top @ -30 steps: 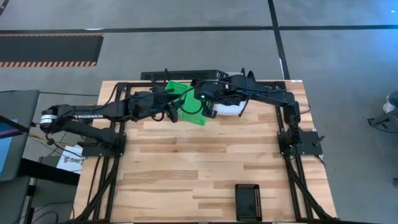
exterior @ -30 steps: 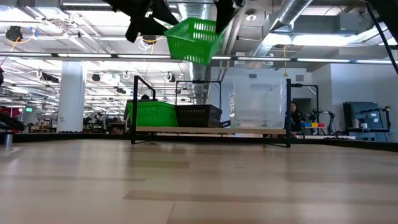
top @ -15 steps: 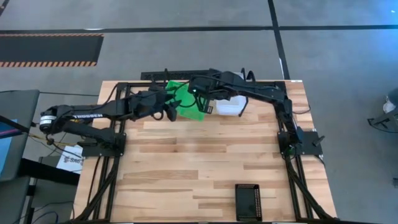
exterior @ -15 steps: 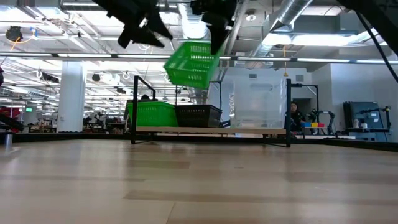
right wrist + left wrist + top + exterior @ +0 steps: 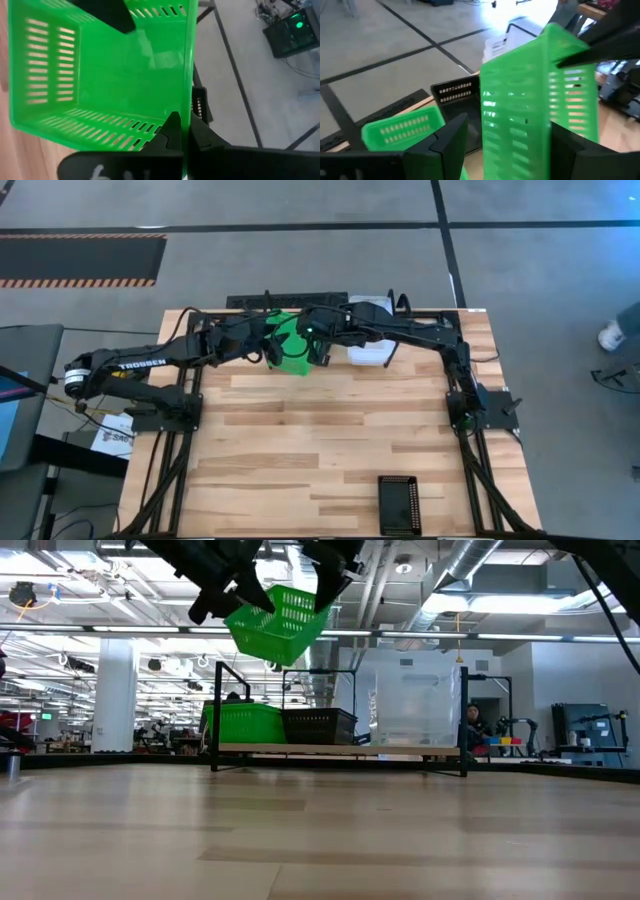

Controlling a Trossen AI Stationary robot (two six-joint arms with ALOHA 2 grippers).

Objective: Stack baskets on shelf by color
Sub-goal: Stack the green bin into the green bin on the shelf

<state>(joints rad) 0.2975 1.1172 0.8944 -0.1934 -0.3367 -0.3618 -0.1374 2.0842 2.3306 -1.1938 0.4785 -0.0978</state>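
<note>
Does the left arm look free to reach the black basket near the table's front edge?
Probably not now: the left pincer is beside the raised green basket, far from the black basket.

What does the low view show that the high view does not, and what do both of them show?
Only the low view shows the green basket, the black basket and the clear basket side by side on the shelf, and a person behind. Only the high view shows a black basket lying at the table's near edge. Both show the tilted green basket held up between the arms.
</note>
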